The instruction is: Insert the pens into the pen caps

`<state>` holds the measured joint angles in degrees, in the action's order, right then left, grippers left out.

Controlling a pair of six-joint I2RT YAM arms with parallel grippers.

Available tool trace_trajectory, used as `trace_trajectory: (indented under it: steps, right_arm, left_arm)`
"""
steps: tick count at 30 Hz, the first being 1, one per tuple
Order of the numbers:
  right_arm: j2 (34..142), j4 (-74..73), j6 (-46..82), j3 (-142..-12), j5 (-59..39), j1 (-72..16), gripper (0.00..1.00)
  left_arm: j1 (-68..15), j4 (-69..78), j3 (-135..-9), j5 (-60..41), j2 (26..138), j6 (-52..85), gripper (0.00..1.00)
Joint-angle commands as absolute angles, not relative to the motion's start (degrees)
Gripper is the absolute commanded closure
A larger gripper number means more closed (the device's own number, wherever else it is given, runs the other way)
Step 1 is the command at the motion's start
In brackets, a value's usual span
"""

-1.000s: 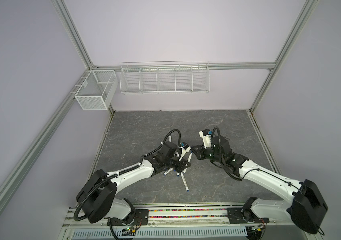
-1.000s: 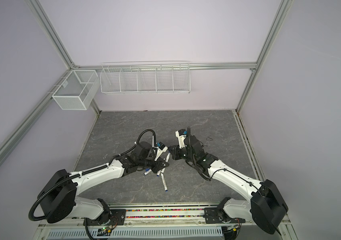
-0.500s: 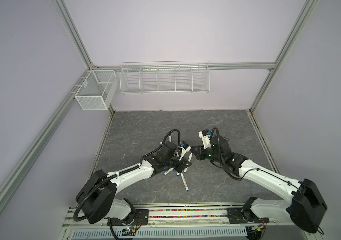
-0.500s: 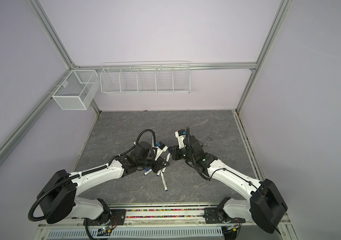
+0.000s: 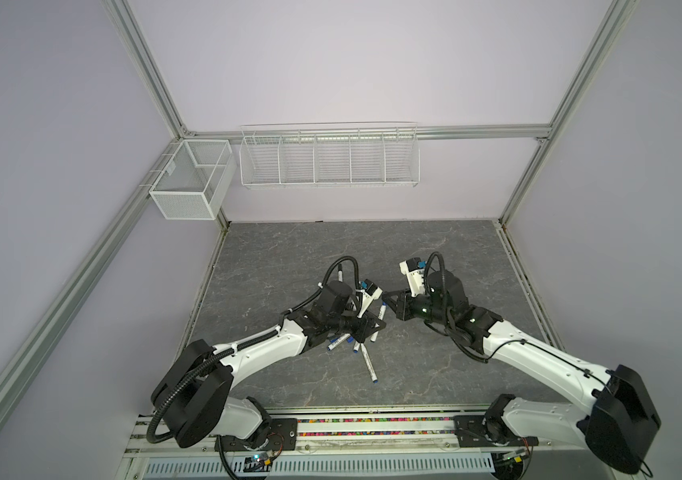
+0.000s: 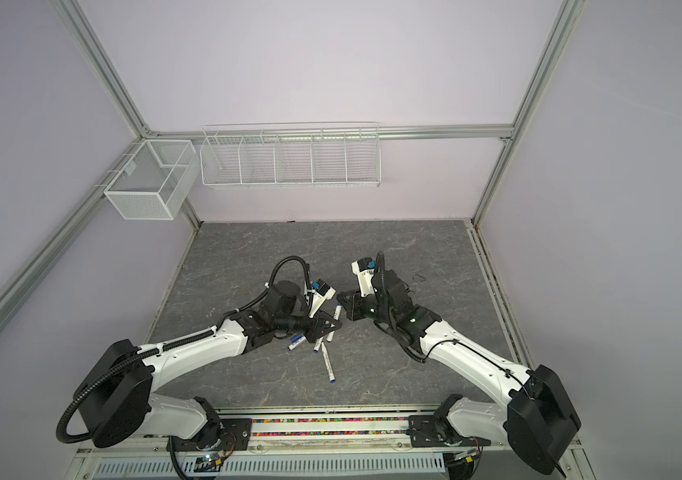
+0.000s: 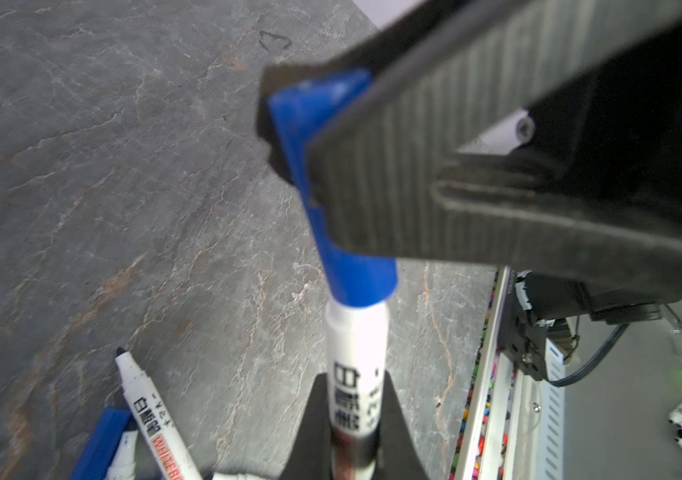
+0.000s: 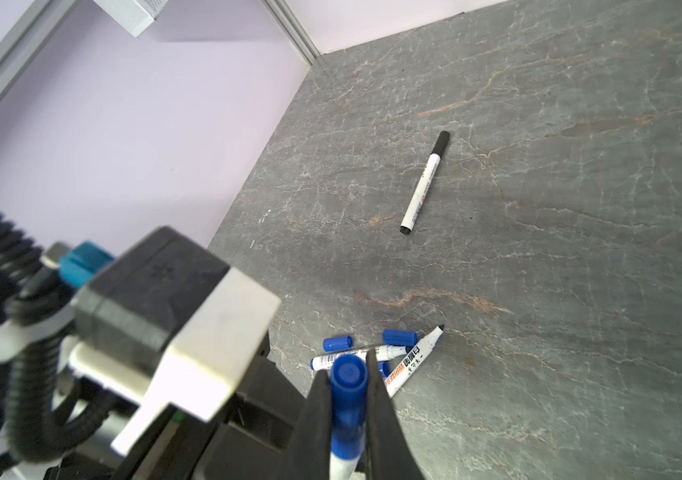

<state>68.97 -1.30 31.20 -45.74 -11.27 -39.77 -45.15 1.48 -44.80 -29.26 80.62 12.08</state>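
Left gripper (image 7: 352, 384) is clamped on a pen (image 7: 357, 345), right gripper (image 8: 347, 370) pinching the blue cap (image 7: 358, 278) on its tip, both over the table (image 5: 289, 257). I can't see half that cap, it's buried in the grip. A loose pen (image 7: 146, 409) reads WHITEBO, with the rest cut off.

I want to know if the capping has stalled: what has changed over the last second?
Little has visibly changed. The left gripper stays shut on the pen. The right gripper stays shut on the blue cap, which sits over the pen's tip. Both grippers have moved slightly. The loose pens on the table lie as before.
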Motion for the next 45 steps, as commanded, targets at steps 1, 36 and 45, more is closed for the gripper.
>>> trace_trajectory:
  steps: [1, 36, 45]
  right_arm:
    - [65.8, 5.2, 28.5, -45.4, -19.9, -39.6, 0.92]
    - [74.3, 24.0, 16.5, -51.1, -47.9, -37.5, 0.92]
    - [74.0, 23.5, 17.7, -50.7, -50.7, -36.3, 0.91]
  left_arm:
    - [-41.4, 9.7, -46.5, -30.1, 80.0, 16.7, 1.0]
    - [-46.5, 0.8, -45.2, -19.8, 74.9, 1.1, 1.0]
    - [-46.5, 4.7, -43.1, -21.6, 73.0, 1.7, 1.0]
